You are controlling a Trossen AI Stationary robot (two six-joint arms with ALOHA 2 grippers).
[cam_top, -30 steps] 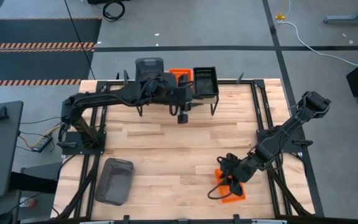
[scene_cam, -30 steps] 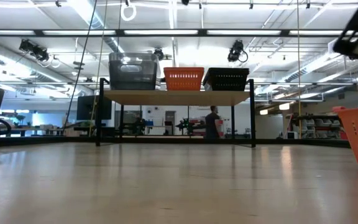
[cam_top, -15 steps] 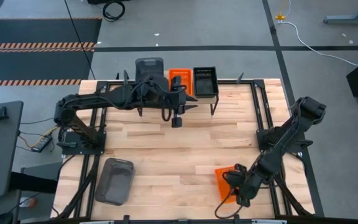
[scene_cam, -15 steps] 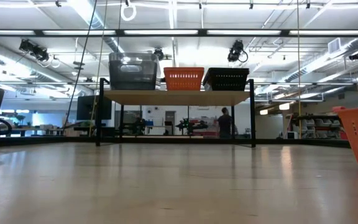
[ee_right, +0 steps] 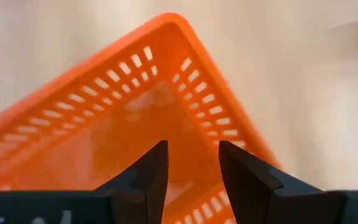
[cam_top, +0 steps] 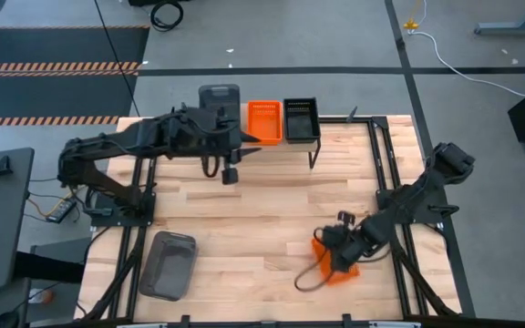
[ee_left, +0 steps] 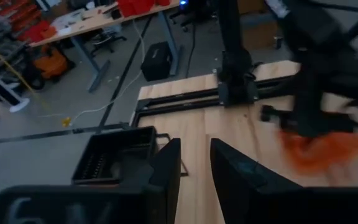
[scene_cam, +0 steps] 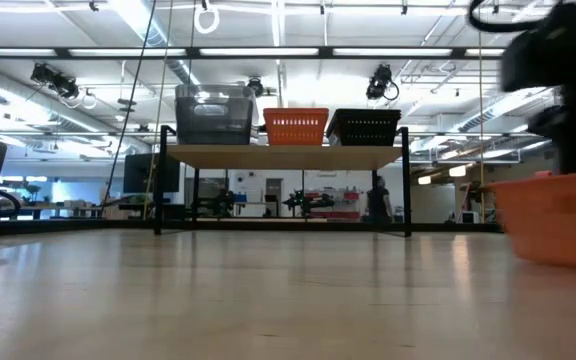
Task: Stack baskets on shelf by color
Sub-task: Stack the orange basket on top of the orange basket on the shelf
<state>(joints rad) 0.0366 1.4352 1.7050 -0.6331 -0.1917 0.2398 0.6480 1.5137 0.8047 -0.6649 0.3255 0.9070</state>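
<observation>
1. Along the top edge of the wooden surface [cam_top: 253, 196] in the high view, the shelf [scene_cam: 283, 156] is carrying a grey basket stack [cam_top: 219, 97], an orange basket [cam_top: 264, 121] and a black basket [cam_top: 301, 119], side by side from left to right.
2. Lower left on the surface, another grey basket [cam_top: 168, 264] is lying alone, well apart from both arms.
3. Lower right of centre, a second orange basket [cam_top: 335, 260] is sitting on the surface with the right pincer [cam_top: 334, 251] over it; a dark cable loop is trailing off its lower left corner.
4. The right wrist view is showing that pincer's fingers [ee_right: 149, 174] slightly apart above the slotted orange floor, with nothing between them.
5. The left pincer [cam_top: 230, 173] is hanging over bare surface just below the shelf's left half, its fingers [ee_left: 166, 171] parted and gripping nothing.
6. The low view is showing the three shelf stacks level across the room, the loose orange basket looming at the right edge under the blurred right arm, and a person [scene_cam: 377, 200] walking far behind the shelf.
7. Compared with half a second ago, the left arm is pulling back leftward, uncovering the shelf's orange basket, while the right pincer is lowering, and the loose orange basket is lying slightly more to the left.
</observation>
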